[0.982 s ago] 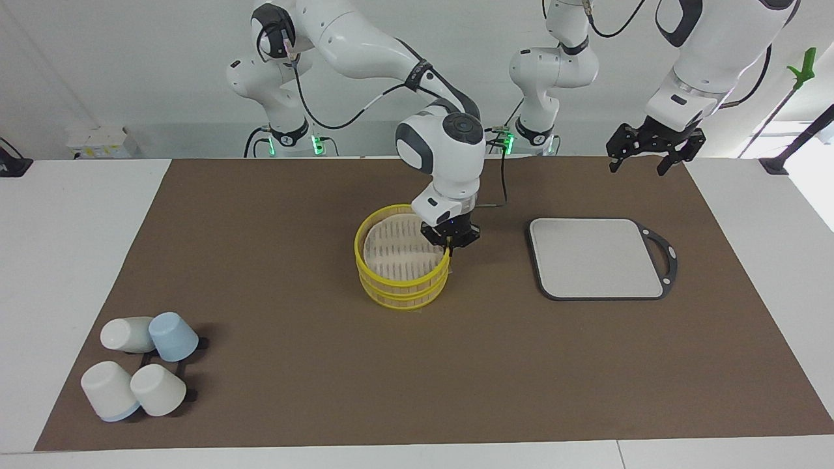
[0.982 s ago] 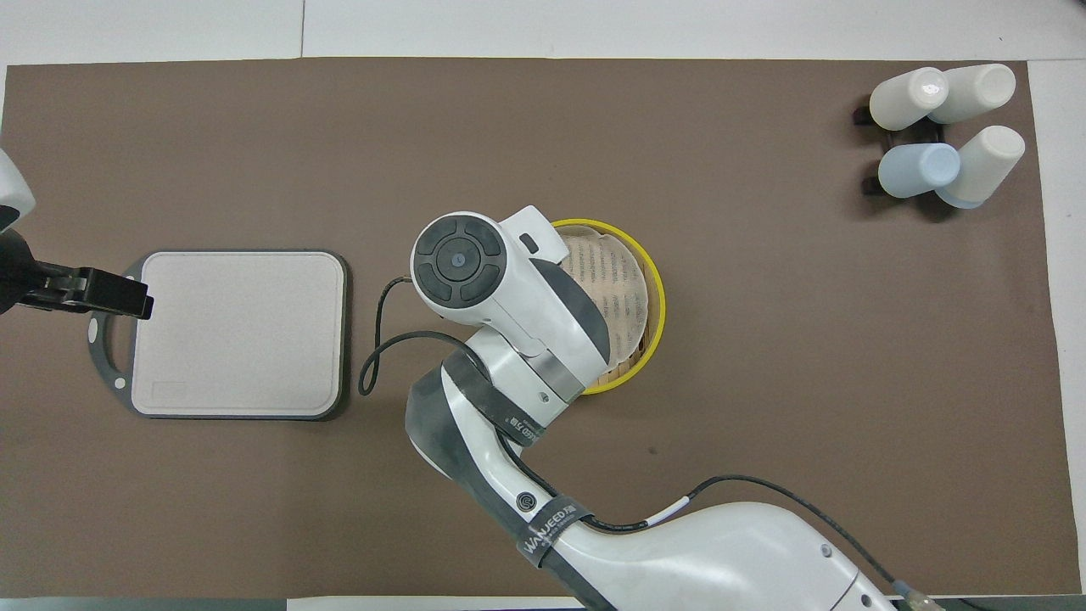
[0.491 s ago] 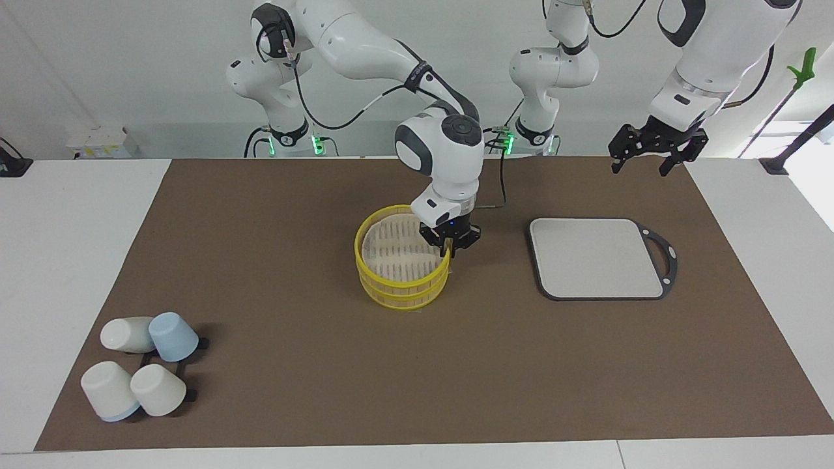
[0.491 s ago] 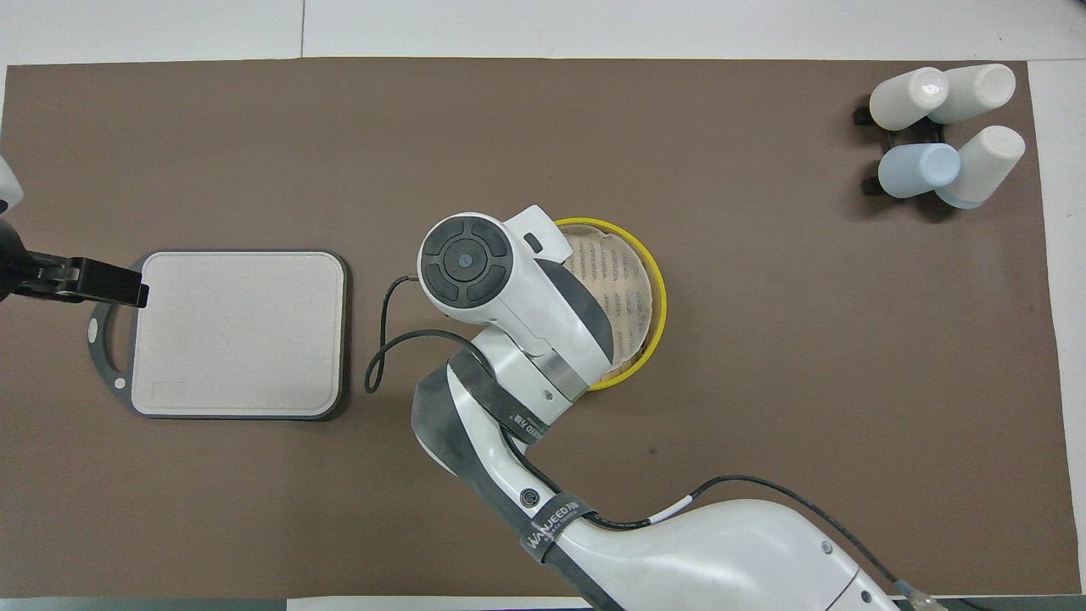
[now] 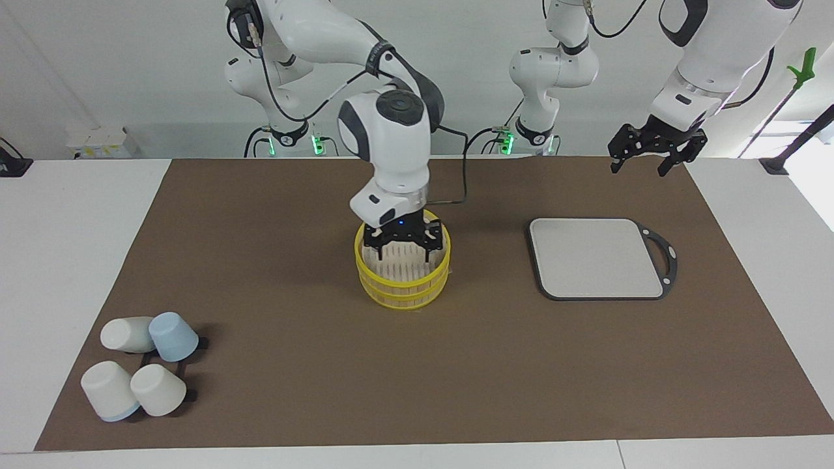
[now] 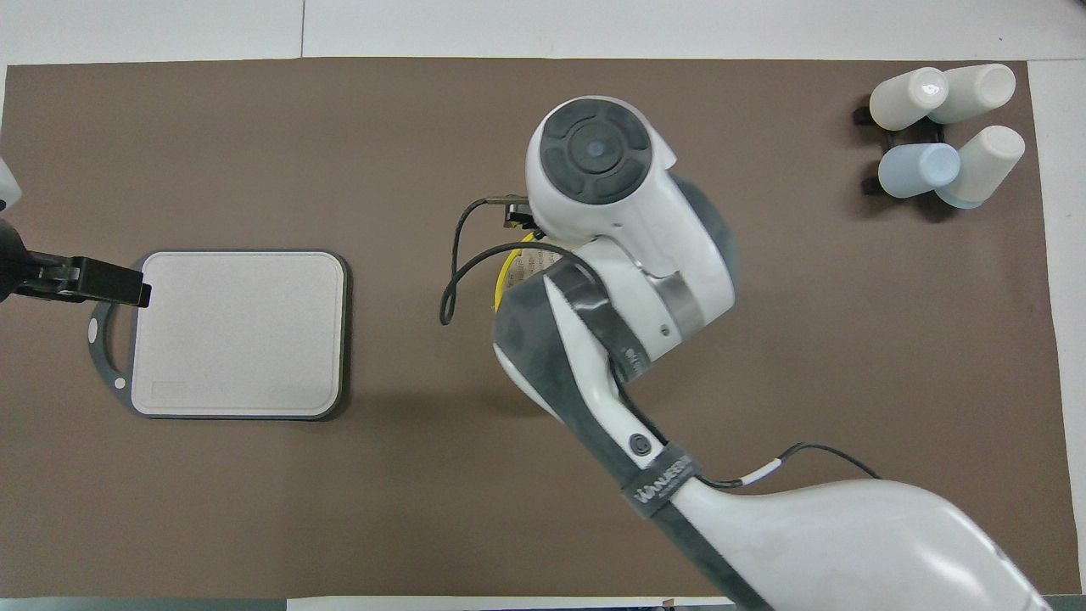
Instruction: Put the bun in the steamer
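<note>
Right end effector (image 5: 405, 251) open over steamer (image 5: 403, 284), lid off. Left end effector (image 5: 655, 148) open, waiting. Bun unseen; next: retract.

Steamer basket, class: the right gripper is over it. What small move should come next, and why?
Probably lift the right gripper straight up. It hangs open over the steamer, holding nothing; the left gripper waits. No bun is visible.

Steamer (image 5: 404, 286) sat mid-worktop (image 5: 293, 215) under the right tool (image 5: 406, 253); board (image 5: 596, 257) lay toward the left arm's end, cups (image 5: 140, 365) toward the right arm's end, farther out.
</note>
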Tool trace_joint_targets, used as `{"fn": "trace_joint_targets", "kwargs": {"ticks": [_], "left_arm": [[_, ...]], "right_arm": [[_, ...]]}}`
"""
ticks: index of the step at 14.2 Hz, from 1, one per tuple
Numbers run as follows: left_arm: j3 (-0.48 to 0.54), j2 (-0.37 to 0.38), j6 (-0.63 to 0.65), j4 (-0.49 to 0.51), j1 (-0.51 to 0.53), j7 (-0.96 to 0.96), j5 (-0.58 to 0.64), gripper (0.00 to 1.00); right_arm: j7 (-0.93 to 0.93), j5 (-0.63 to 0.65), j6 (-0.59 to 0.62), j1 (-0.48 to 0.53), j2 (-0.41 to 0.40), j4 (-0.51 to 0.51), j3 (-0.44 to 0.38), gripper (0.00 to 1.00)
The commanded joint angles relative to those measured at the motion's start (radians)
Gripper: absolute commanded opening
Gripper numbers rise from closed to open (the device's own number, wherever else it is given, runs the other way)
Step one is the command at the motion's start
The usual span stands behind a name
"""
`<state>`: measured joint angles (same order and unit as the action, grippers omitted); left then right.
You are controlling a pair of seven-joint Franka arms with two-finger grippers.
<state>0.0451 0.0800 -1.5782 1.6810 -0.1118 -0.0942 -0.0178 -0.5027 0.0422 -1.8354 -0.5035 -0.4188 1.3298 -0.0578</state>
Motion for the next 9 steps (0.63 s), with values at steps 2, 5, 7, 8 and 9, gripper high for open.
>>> {"fn": "trace_joint_targets", "kwargs": {"ticks": [2,5,7,8,9], "left_arm": [[0.001,0.024,-0.023,0.028,0.004,0.007,-0.016,1.0],[0.001,0.024,-0.023,0.026,0.004,0.007,-0.014,1.0],[0.001,0.024,-0.022,0.026,0.004,0.007,-0.016,1.0],[0.001,0.024,-0.022,0.028,0.004,0.007,-0.016,1.0],[0.001,0.024,-0.022,0.026,0.004,0.007,-0.016,1.0]], "right_arm": [[0.269,-0.007,0.102,0.191,0.103,0.026,0.016,1.0],[0.382,-0.007,0.146,0.356,0.161,0.034,0.019,1.0],[0.504,-0.012,0.208,0.417,0.187,0.035,0.018,1.0],[0.553,-0.012,0.22,0.448,0.196,0.035,0.018,1.0],[0.588,-0.013,0.247,0.477,0.204,0.035,0.018,1.0]]}}
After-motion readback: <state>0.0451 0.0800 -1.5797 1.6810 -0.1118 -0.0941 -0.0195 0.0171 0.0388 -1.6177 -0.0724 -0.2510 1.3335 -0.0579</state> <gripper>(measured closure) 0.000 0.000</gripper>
